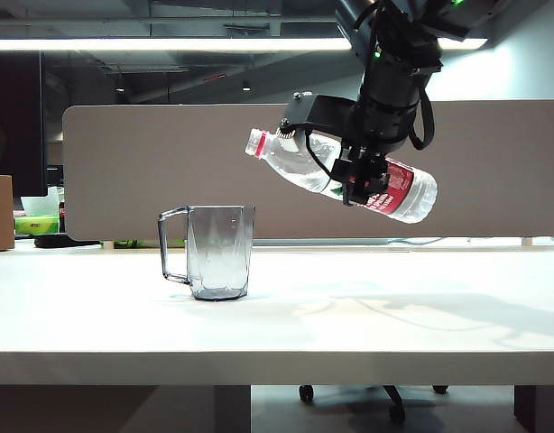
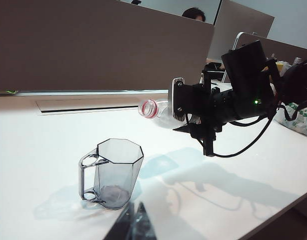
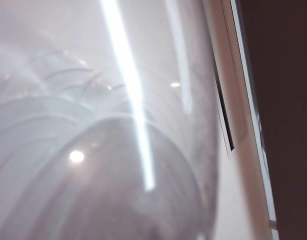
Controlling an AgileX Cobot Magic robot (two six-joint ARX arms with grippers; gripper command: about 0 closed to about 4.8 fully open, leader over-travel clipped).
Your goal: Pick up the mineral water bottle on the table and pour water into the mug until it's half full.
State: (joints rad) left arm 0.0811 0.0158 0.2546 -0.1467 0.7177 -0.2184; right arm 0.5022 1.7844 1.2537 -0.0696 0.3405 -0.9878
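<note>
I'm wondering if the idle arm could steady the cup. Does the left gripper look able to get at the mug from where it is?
Probably yes. The left gripper sits higher than the mug with only open space between them. The right gripper holds the mineral water bottle up and off to the side.

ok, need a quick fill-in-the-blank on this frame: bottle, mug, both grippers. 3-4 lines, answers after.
1. The right gripper holds the mineral water bottle tilted in the air, its open neck pointing toward the ____.
2. The mug stands upright on the ____.
3. The bottle's neck ring is ____ in colour.
4. The left gripper, well above the table, holds ____.

Answers: mug; table; red; nothing
</note>
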